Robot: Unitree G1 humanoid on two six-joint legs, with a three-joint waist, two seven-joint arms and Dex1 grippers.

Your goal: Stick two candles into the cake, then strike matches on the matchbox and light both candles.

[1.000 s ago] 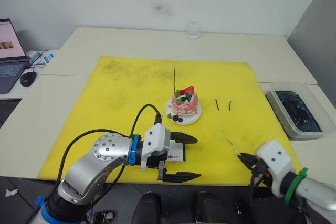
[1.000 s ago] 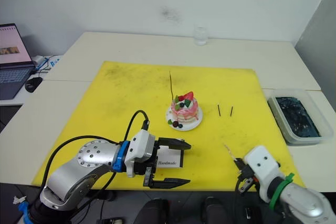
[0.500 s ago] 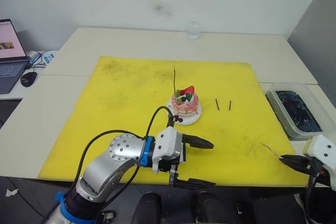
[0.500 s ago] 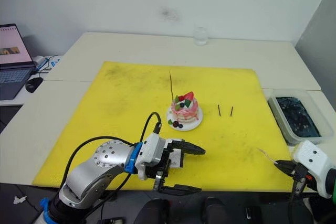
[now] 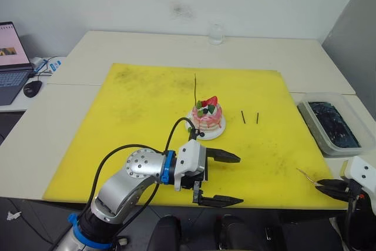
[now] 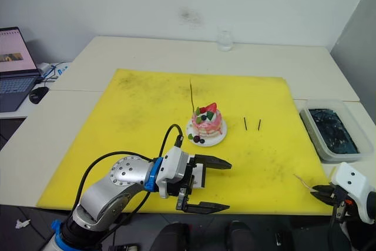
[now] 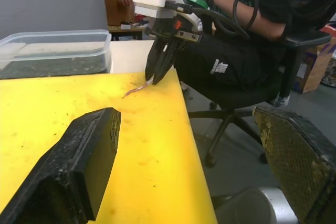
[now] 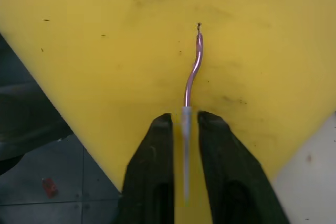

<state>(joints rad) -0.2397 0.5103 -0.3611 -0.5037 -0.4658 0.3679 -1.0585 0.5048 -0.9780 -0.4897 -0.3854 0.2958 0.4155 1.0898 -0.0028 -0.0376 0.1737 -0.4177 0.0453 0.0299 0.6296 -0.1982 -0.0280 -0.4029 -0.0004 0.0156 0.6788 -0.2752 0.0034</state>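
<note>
One candle [image 5: 195, 88] stands in the cake [image 5: 207, 116]; the second [image 8: 192, 72], bent, lies loose between the right gripper's fingers at the mat's near edge. Both matches [image 5: 250, 117] lie untouched. The left gripper [image 5: 225, 178] gapes, the matchbox [image 6: 200, 178] seemingly beneath it.

Pink-and-white cake [image 5: 208, 117] topped with red strawberry, green and dark fruit, on white plate [image 5: 194, 130]. Bright yellow mat [image 5: 147, 104] with dark smudges. Pale golden, pinkish candle [image 8: 192, 77] between black fingers [image 8: 152, 182]. Dark brown matches [image 5: 249, 117]. Clear tub [image 5: 332, 126] with dark contents. Cream tables [image 5: 147, 45].
</note>
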